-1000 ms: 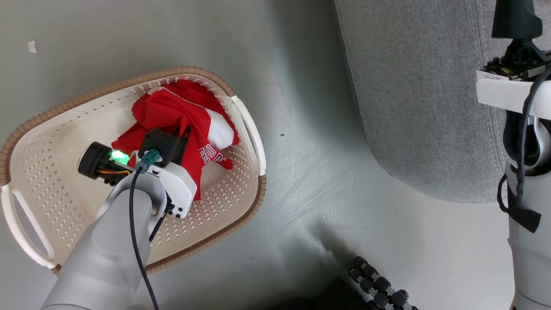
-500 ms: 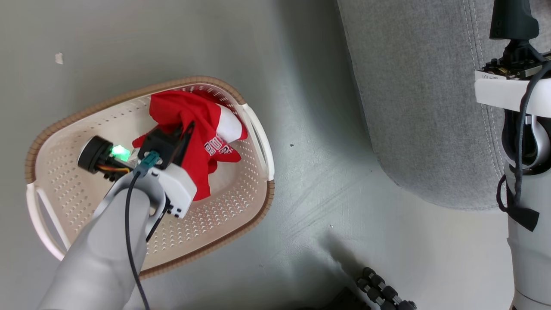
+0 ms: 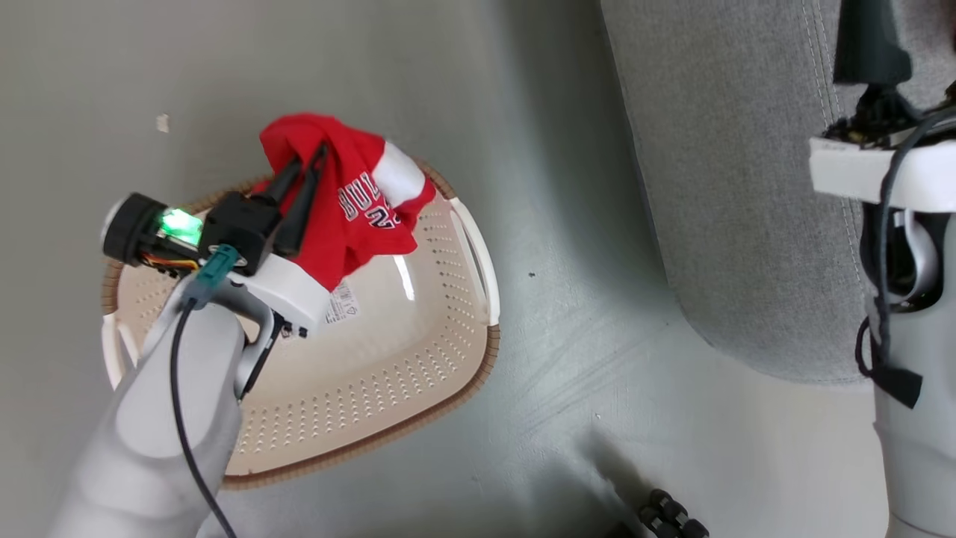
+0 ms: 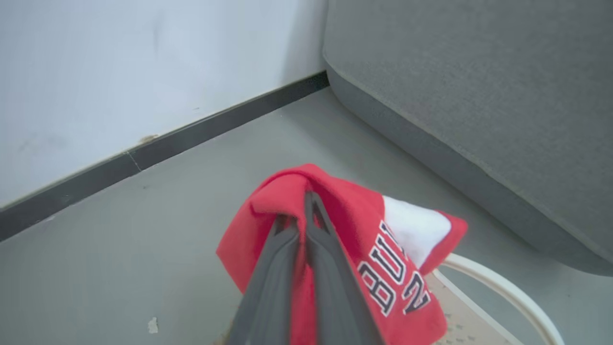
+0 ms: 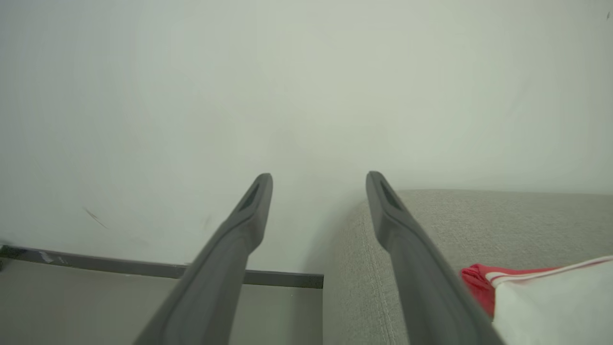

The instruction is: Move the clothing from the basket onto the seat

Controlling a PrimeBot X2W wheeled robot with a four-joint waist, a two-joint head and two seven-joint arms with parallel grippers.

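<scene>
A red garment (image 3: 358,213) with a white panel and black-and-white lettering hangs from my left gripper (image 3: 312,155), which is shut on a fold near its top. It is lifted above the far rim of the cream basket (image 3: 388,373), and a white label on the basket's floor shows just below it. In the left wrist view the left gripper (image 4: 309,197) pinches the garment (image 4: 383,249) over the basket handle (image 4: 498,287), with the grey seat (image 4: 479,96) to the right. My right gripper (image 5: 318,179) is open over the seat (image 5: 431,230), beside a red and white garment (image 5: 531,297) lying there.
The seat (image 3: 732,187) fills the upper right of the head view, with my right arm (image 3: 889,224) over its edge. Grey floor (image 3: 567,314) separates basket and seat. A white wall with a dark baseboard (image 4: 191,134) runs behind. A black ribbed object (image 3: 672,519) sits at the bottom edge.
My left gripper has risen with the red garment, pulling it up out of the basket until it hangs free. The head camera has shifted too. The right gripper stays open.
</scene>
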